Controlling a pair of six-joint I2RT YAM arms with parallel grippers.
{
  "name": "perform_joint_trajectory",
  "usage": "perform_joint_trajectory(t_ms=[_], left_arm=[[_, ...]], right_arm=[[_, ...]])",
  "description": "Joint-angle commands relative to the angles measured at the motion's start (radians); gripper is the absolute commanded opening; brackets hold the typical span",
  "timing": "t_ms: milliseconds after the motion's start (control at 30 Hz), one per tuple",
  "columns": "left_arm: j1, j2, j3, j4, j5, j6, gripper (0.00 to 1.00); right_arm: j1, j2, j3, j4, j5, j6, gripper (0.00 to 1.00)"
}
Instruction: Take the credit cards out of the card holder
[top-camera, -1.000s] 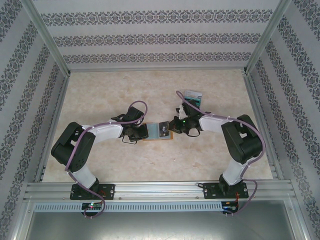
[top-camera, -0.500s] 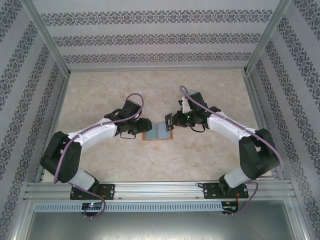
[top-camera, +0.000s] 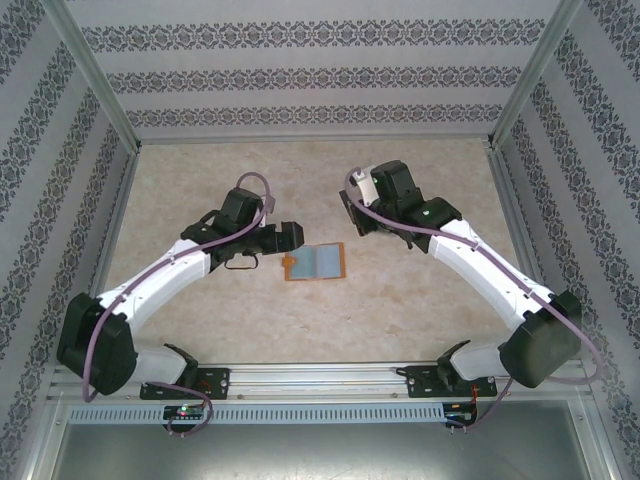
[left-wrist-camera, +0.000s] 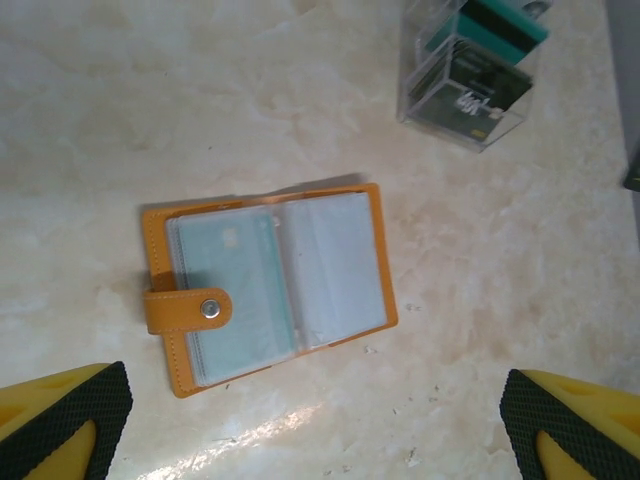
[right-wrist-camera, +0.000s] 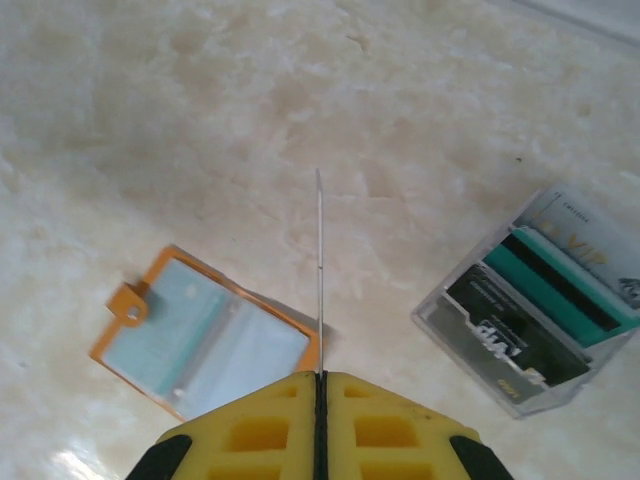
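The orange card holder (top-camera: 315, 262) lies open and flat on the table, its snap tab folded over the left page. A teal credit card (left-wrist-camera: 235, 290) sits in its left clear pocket; the right pocket (left-wrist-camera: 335, 265) looks pale. My left gripper (top-camera: 284, 237) hovers just left of the holder, open, with nothing between its black-padded fingertips (left-wrist-camera: 62, 418). My right gripper (right-wrist-camera: 320, 385) is shut on another credit card (right-wrist-camera: 319, 250), seen edge-on as a thin line. It holds that card in the air back and right of the holder (right-wrist-camera: 205, 345).
A clear plastic box (right-wrist-camera: 530, 320) with teal and black cards standing in it sits on the table right of the holder, also in the left wrist view (left-wrist-camera: 475, 75). Patterned walls and metal rails (top-camera: 110, 240) enclose the marble-look table.
My left gripper opened and drew back left off the holder. My right gripper pulled a card out of the holder and carried it up and back to the right.
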Motion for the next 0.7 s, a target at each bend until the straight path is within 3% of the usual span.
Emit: perform_joint_trajectory(t_ms=[0,300,667], left_arm=[[0.012,-0.061,0.006,-0.031,0.006,0.074,0.98],[0.012,-0.155,-0.039,-0.046,-0.022,0.127,1.00],[0.014,-0.139,-0.037,-0.049,-0.053,0.150,1.00]], right_arm=[[-0.006,-0.021,-0.013,-0.030,0.064,-0.219,0.00],[-0.088,0.051,0.021,-0.083,0.098,-0.445,0.00],[-0.148,0.187,0.033,-0.077,0.093,-0.687,0.00]])
